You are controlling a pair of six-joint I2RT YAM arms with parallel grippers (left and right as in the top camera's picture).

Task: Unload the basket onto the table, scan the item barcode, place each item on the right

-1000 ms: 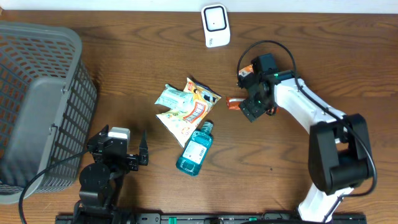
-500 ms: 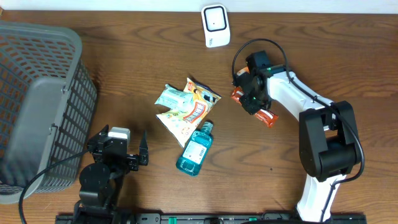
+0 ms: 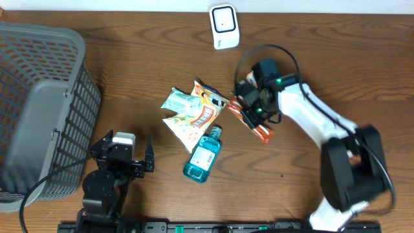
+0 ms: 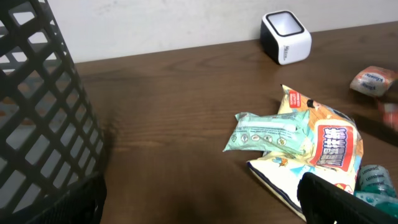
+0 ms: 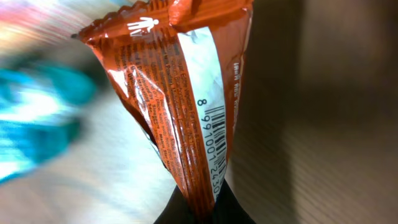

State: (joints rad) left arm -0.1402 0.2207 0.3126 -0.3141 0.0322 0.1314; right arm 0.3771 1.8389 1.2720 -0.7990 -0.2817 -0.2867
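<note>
Your right hand (image 3: 253, 103) is clamped shut on the middle of the orange packet (image 3: 259, 129). The rest of the packet sticks out past the fingers, over the middle of the tabletop (image 3: 336, 45) and just right of the snack bags (image 3: 194, 113). Whether it is lifted clear of the wood, the overhead view does not settle. Your left hand (image 3: 147, 162) sits spread wide with nothing in it, near the tabletop's front edge beside the basket (image 3: 39, 97). Leave it there, out of the way.

The barcode (image 5: 214, 134) runs lengthwise beside the silver seam, and right now it faces your wrist camera. The scanner (image 3: 224, 26) stands at the far edge of the tabletop, well apart from the packet.

- Carry the packet toward that far edge and roll the wrist so the seam side faces the scanner's window, not the back of the hand.
- The foil looks crinkled and shiny. Hold it steady and square to the window, because a tilted or swinging wrapper will probably throw glare across the bars.
- The bars run close to your fingertips, so present the packet far enough forward that the fingers do not shade them.
- Mind the cable (image 3: 275, 46) looping above the arm, on the scanner's side.
- Pass clear of the snack bags and the blue bottle (image 3: 202, 154).
</note>
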